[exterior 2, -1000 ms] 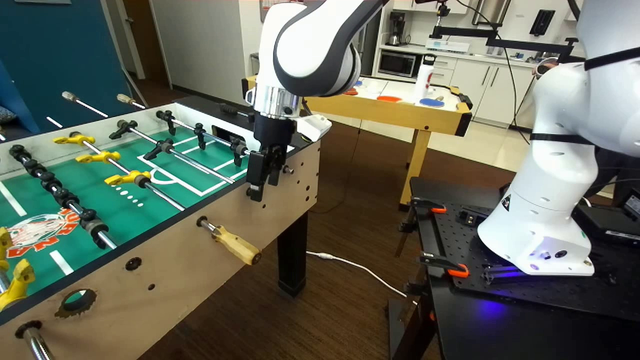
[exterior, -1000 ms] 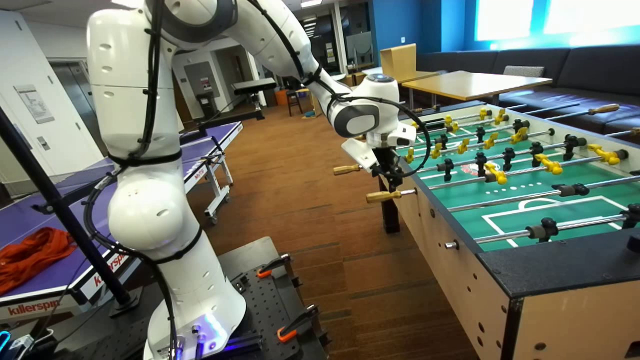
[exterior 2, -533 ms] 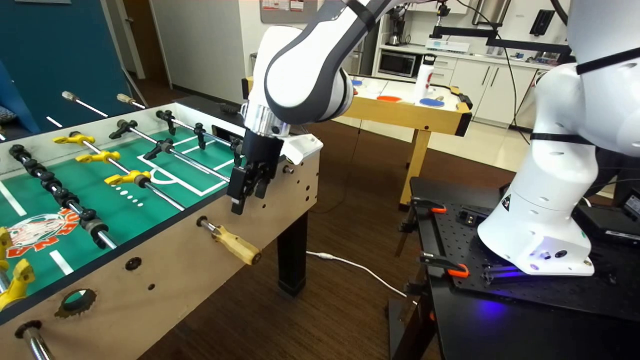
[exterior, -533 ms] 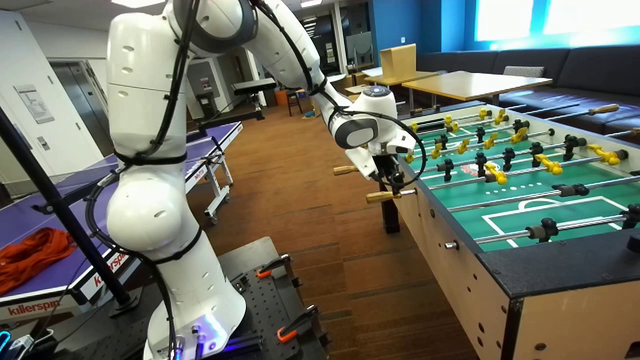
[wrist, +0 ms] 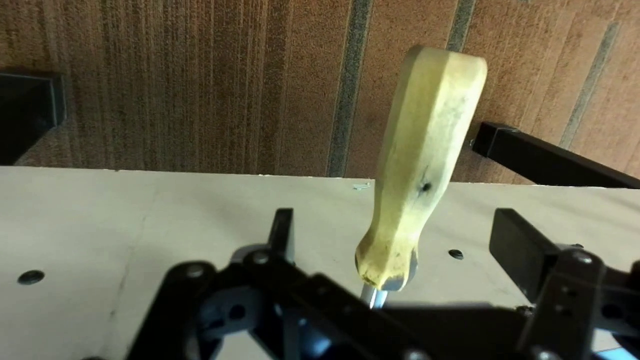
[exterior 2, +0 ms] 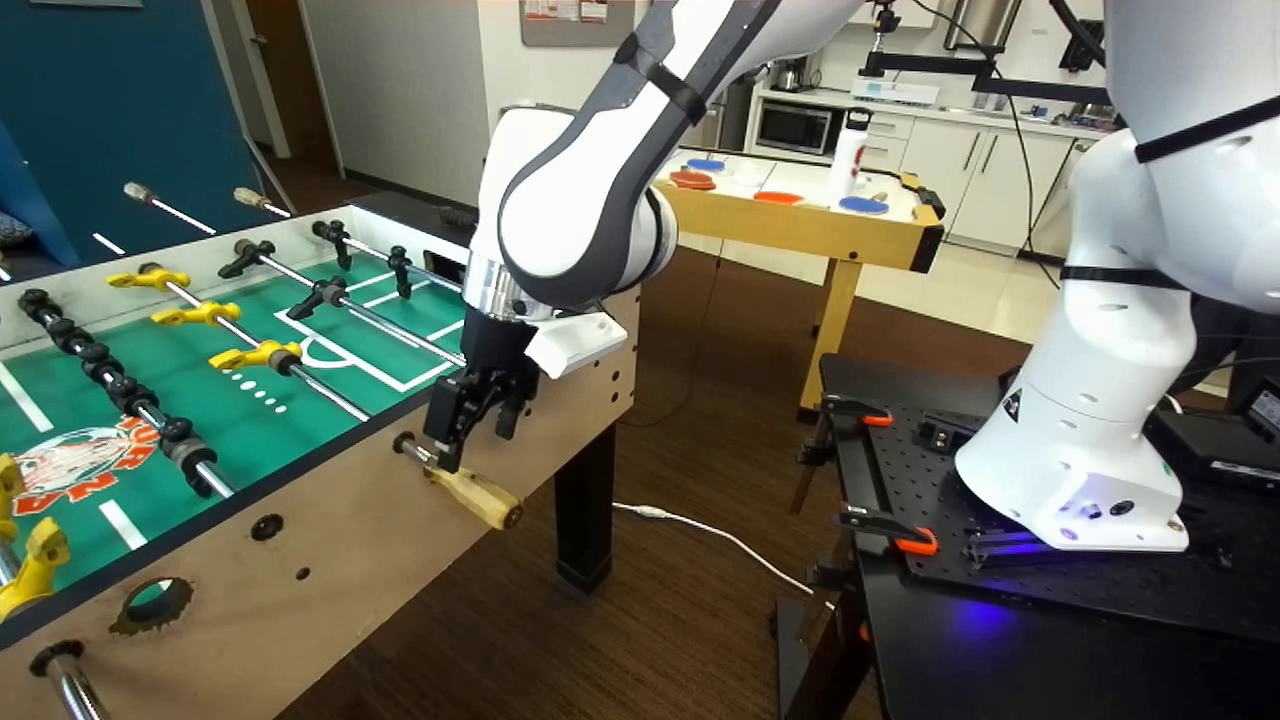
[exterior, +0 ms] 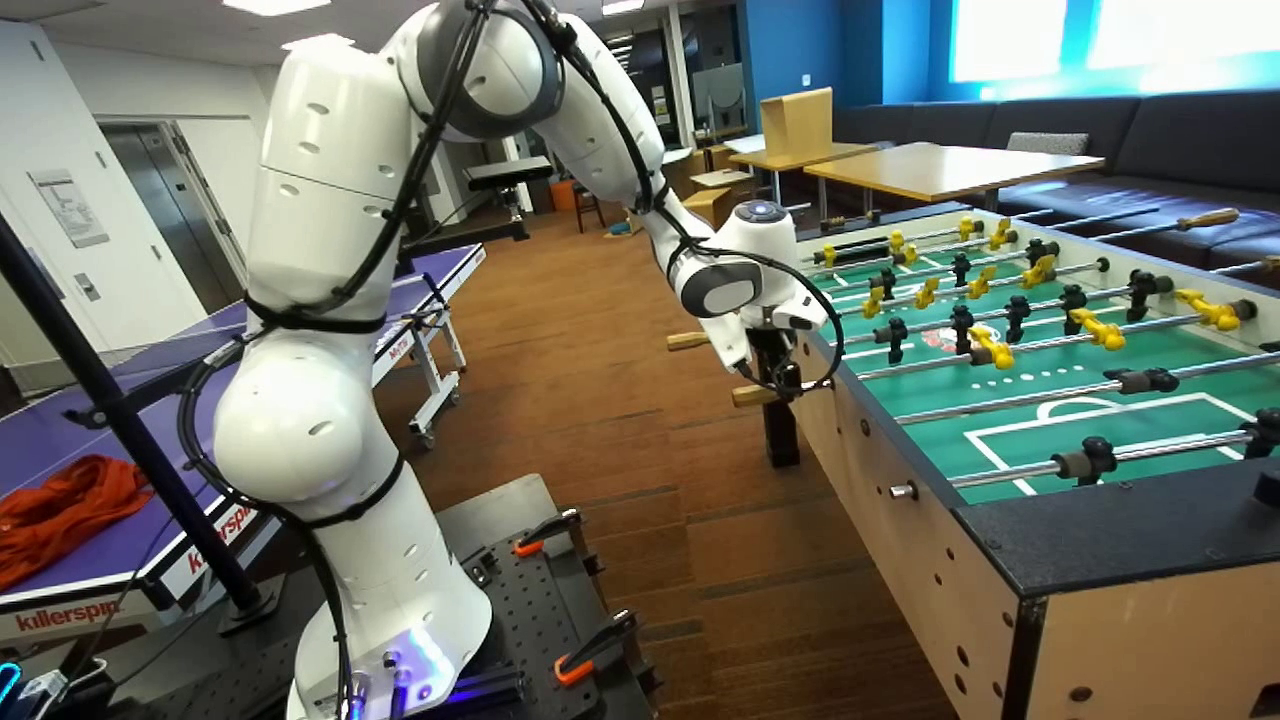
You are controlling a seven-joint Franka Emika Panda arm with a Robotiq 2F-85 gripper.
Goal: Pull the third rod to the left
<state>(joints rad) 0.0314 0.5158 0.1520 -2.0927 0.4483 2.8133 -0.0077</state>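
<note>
Rod (wrist: 373, 296) and its wooden handle (wrist: 422, 160) show between widely parted fingers (wrist: 522, 255)

In the wrist view, the handle leans from the lower centre toward the upper right of the frame, with a shiny stretch of the rod below it. The gripper (wrist: 395, 220) stands spread, one finger left of the handle and one right, and gaps show on both sides.

In an exterior view, the rod comes out of the side of a foosball table (exterior 2: 340, 570) left of centre, and its handle slants down toward the middle of the frame. It lines up with a row of yellow figures (exterior 2: 200, 314). The gripper is tilted just above, one finger overlapping the handle's inner end in the picture; whether they touch cannot be told. Near the centre of an exterior view, a farther handle (exterior: 687, 341) shows left of the gripper.
</note>
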